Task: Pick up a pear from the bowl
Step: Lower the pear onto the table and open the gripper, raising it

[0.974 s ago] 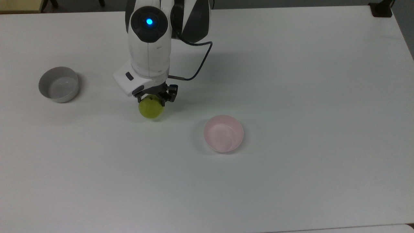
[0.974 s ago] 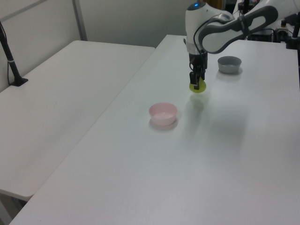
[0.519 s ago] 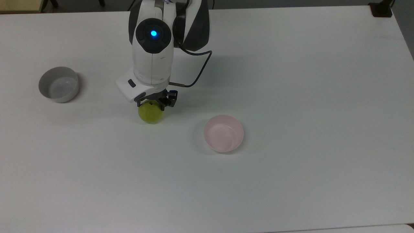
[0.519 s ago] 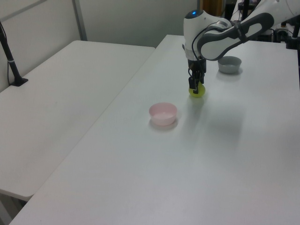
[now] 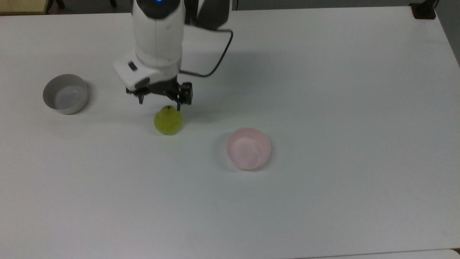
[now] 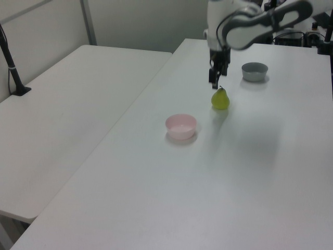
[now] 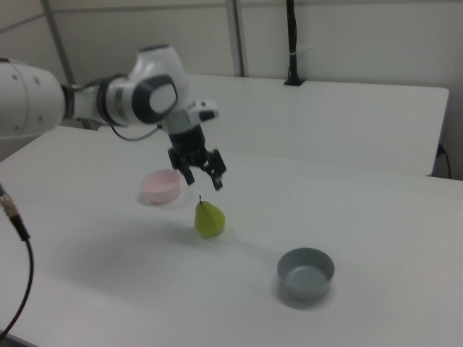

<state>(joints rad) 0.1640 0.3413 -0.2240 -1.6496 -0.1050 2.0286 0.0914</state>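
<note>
The yellow-green pear (image 5: 168, 121) stands upright on the white table, stem up, outside the bowl; it shows too in the left view (image 6: 220, 99) and the right view (image 7: 209, 219). The pale pink bowl (image 5: 248, 148) sits empty to the pear's right in the top view, and also shows in the side views (image 6: 181, 126) (image 7: 162, 186). My gripper (image 5: 160, 99) hangs open just above the pear's stem, touching nothing (image 6: 214, 80) (image 7: 203, 178).
A grey bowl (image 5: 65, 93) (image 7: 306, 274) sits empty at the top view's left, apart from the pear (image 6: 254, 71). A black cable loops from the arm's wrist. A second white table stands beside this one in the left view.
The gripper set the pear down on the table, opened, and rose above it. The pear now stands free and upright. Both bowls stayed put.
</note>
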